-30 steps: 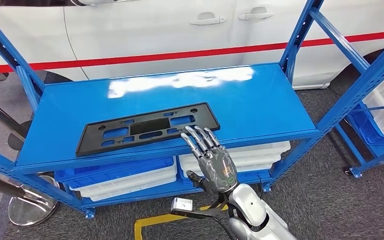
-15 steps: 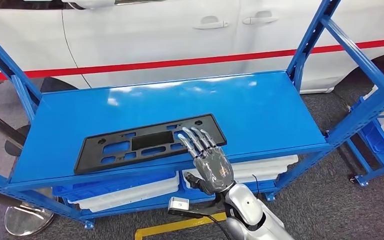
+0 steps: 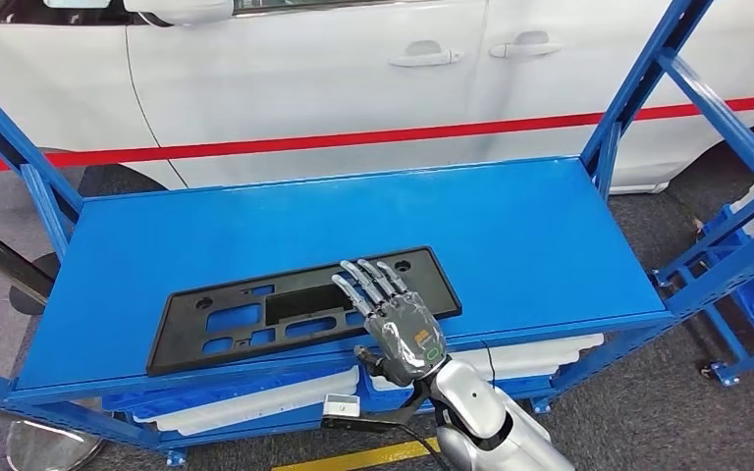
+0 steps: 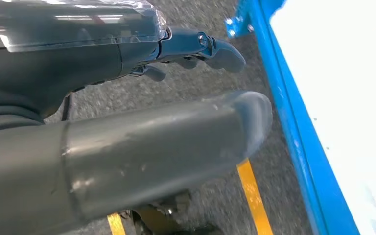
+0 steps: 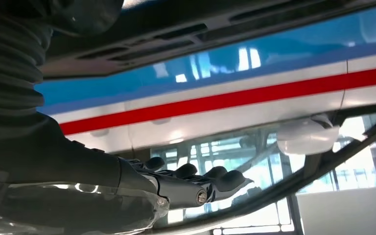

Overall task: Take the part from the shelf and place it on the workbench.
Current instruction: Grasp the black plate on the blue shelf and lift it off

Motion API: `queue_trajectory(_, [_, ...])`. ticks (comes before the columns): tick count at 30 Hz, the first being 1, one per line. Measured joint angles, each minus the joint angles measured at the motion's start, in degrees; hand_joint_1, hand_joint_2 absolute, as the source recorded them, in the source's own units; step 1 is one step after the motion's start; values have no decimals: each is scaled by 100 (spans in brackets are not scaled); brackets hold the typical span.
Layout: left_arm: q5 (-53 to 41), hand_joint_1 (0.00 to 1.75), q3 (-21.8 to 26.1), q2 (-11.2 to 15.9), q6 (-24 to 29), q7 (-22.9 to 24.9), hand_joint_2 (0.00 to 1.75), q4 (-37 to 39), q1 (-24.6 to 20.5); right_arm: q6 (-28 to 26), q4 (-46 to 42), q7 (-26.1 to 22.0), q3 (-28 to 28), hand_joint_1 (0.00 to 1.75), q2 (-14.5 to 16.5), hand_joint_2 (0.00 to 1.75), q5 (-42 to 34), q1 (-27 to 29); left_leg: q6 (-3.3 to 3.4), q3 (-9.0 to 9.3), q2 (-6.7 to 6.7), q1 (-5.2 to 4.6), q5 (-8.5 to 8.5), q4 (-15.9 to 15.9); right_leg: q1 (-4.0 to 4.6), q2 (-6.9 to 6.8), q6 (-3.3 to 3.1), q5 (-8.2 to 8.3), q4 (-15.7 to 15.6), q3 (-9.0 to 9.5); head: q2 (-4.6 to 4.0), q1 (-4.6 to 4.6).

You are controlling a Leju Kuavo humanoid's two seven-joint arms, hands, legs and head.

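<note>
Right robot hand point(image 3: 404, 329), fingers spread and holding nothing, hovers over the part point(image 3: 295, 306) at six o'clock on the shelf point(image 3: 511, 226), nothing lifted yet.

White car point(image 3: 334, 88); grey carpet point(image 3: 648, 412)

Automotive workshop or assembly area. White car point(image 3: 353, 88) with red barrier tape in front, parked at 12 o'clock, right behind a blue steel rack point(image 3: 285, 226). Plastic bins point(image 3: 255, 392), blue and white, on the lower tier at 6 o'clock. Second blue rack point(image 3: 746, 265) at 3 o'clock. Grey carpeted floor point(image 3: 638, 402) with yellow marking tape point(image 3: 373, 456).
</note>
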Motion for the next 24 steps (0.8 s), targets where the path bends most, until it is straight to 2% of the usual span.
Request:
queue_trajectory(2, [-45,0,-1,2,2,-4,0,-1,-15,40,48,0,57,0,14,175,-1,-18,-55,31,19,5,-72,80,-37,1,-35,23,-73,98,0,4])
queue_trajectory(3, [-55,0,-2,-1,3,-6,0,-1,-25,47,66,-1,82,0,22,175,-1,-35,-83,-30,24,12,-176,227,-60,-2,-57,21,-102,151,0,4])
queue_trajectory(4, [-60,0,-3,-2,4,-8,0,-1,-34,51,83,-2,103,0,29,175,-1,-53,-114,-165,29,31,-319,482,-71,-6,-73,13,-122,191,0,4])
queue_trajectory(6, [-60,0,-4,-1,4,-9,0,-1,-42,64,119,-3,139,0,31,175,-2,-75,-190,-574,31,61,-606,1155,-75,-8,-96,-27,-121,224,0,4])
queue_trajectory(7, [-59,0,-3,5,3,-9,0,-1,-38,74,139,-2,157,0,31,175,-4,-77,-218,-754,33,75,-649,1383,-78,-6,-92,-53,-110,237,0,4])
queue_trajectory(8, [-59,0,-3,11,-4,-9,0,-1,-33,91,159,-1,175,0,31,175,-7,-77,-242,-857,34,87,-581,1438,-85,0,-83,-82,-97,256,0,3])
queue_trajectory(9, [-63,0,-2,20,-18,-8,0,-1,-30,119,182,1,194,0,31,175,-13,-80,-253,-856,36,98,-383,1272,-93,6,-67,-118,-82,287,0,3])
queue_trajectory(11, [-83,0,0,39,-58,-3,0,0,-36,185,238,5,239,0,31,175,-26,-94,-254,-661,39,115,122,582,-104,11,-22,-191,-59,371,0,3])
queue_trajectory(12, [-100,0,3,46,-78,3,0,1,-44,224,274,10,267,0,31,175,-34,-111,-236,-573,43,104,242,288,-104,10,4,-214,-49,395,0,3])
queue_trajectory(13, [-120,0,6,50,-92,11,0,1,-56,259,313,16,295,0,32,175,-42,-131,-201,-527,44,90,306,129,-100,8,33,-231,-43,403,0,4])
queue_trajectory(15, [-163,0,10,53,-109,37,0,0,-65,325,401,29,345,0,40,175,-69,-170,-112,-521,42,58,311,74,-92,5,97,-242,-47,401,0,3])
queue_trajectory(16, [-179,0,11,52,-113,48,0,-1,-66,351,449,34,362,0,48,175,-89,-190,-61,-508,42,72,372,60,-90,4,133,-259,-49,404,0,4])
queue_trajectory(18, [-211,0,11,47,-119,60,0,-1,-74,385,555,45,386,0,62,175,-131,-244,18,-482,49,100,413,7,-94,2,189,-395,114,346,0,5])
queue_trajectory(19, [-230,0,11,45,-120,62,0,-1,-85,391,611,58,398,0,68,175,-148,-274,50,-472,53,112,425,-15,-100,1,209,-548,365,233,0,6])
queue_trajectory(21, [-279,0,11,44,-118,63,0,-1,-99,396,744,111,419,0,75,175,-184,-314,81,-471,53,107,421,-20,-111,1,236,-898,1119,-137,0,6])
queue_trajectory(22, [-302,0,12,44,-115,63,0,-1,-98,398,817,144,424,0,77,175,-201,-320,86,-470,52,105,416,-19,-116,0,245,-988,1429,-302,0,7])
queue_trajectory(23, [-328,0,13,43,-112,62,0,-1,-95,400,886,180,427,0,80,175,-214,-329,87,-465,48,104,410,-18,-120,0,249,-970,1561,-388,0,6])
queue_trajectory(24, [-347,0,13,40,-109,60,0,0,-92,407,948,209,429,0,87,175,-220,-348,84,-451,44,104,402,-17,-123,0,245,-836,1464,-360,0,6])
